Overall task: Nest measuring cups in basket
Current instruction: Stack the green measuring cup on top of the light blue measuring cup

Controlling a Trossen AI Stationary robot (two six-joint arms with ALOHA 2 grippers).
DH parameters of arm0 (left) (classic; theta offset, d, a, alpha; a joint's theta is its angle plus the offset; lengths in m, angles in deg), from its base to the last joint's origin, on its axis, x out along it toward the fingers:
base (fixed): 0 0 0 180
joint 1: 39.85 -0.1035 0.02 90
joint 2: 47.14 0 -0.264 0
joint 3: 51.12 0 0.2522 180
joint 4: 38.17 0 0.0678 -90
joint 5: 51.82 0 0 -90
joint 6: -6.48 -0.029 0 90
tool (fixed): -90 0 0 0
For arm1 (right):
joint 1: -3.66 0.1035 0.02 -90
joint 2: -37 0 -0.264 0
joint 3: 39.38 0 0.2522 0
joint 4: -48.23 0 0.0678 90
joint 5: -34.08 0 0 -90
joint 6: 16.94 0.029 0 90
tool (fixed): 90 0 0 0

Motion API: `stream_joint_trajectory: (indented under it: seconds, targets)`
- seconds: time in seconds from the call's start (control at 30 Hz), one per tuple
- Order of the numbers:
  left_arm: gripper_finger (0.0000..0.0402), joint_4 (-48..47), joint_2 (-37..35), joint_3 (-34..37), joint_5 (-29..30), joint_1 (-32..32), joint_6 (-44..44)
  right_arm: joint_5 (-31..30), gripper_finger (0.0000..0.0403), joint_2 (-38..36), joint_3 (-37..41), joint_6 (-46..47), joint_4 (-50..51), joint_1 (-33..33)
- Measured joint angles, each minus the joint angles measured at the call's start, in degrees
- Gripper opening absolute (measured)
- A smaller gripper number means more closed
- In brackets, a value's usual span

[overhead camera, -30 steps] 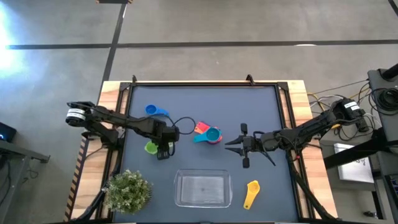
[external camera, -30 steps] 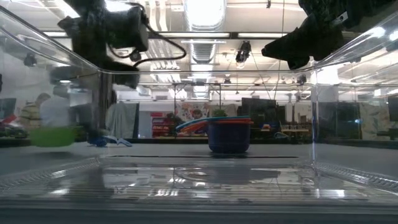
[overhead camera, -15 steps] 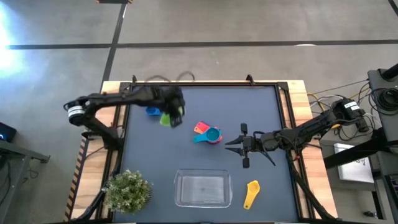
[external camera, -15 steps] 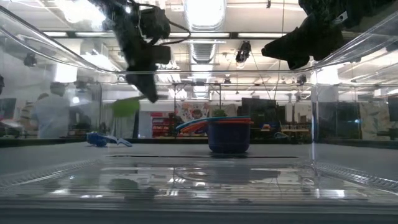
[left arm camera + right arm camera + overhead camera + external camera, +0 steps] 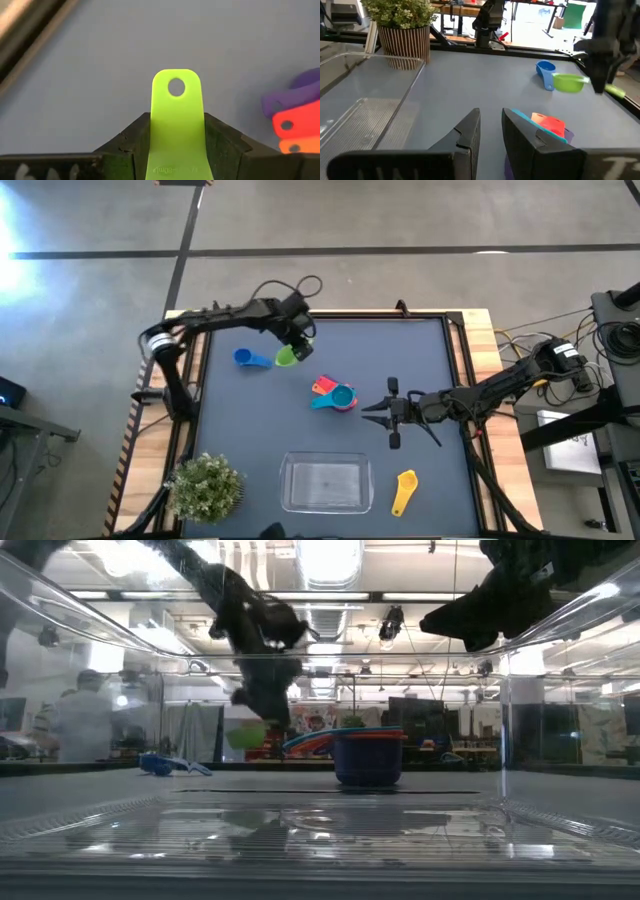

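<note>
Green measuring cup (image 5: 287, 357) hangs clamped in the left pincer (image 5: 296, 342).

Left gripper (image 5: 176, 150) clamped on green cup (image 5: 176, 120) handle; handle's holed end projects forward above grey table (image 5: 100, 60). Purple (image 5: 292, 95), red (image 5: 300, 117), orange (image 5: 300, 145) handles at one edge.

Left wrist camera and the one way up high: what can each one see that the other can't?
Only the left wrist view shows the round hole in the green cup's handle and the left gripper's fingers pinching that handle. Only the high view shows the clear basket, plant, yellow cup, blue cup and waiting right gripper right of the nested stack. Both show the green cup, held by the left gripper, and the stack.
</note>
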Motion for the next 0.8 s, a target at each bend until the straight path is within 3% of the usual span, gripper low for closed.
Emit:
stream_joint_trajectory:
  seconds: [0.2,0.43,0.57,0.67,0.8]
  targets:
    - [0.0139,-0.2,7.5,-3.8,-1.9,0.1,-0.9,0.0,0.0068,0.0,0.0,0.0,0.8,0.0]
    - [0.0219,-1.5,9.7,-5.5,-1.9,0.3,-3.6,0.0,0.0068,0.0,0.0,-0.1,1.5,0.0]
    - [0.0242,-6.2,8.0,-7.4,-1.7,0.3,-5.7,0.0,0.0068,0.0,0.0,-0.2,1.6,0.0]
    - [0.0245,-10.1,6.2,-9.6,2.0,0.8,-10.5,0.0,0.0068,0.0,0.0,-0.6,1.6,0.0]
    - [0.0235,-16.9,5.0,-11.8,12.3,3.5,-21.6,0.0,0.0068,0.0,0.0,-0.6,1.5,0.0]
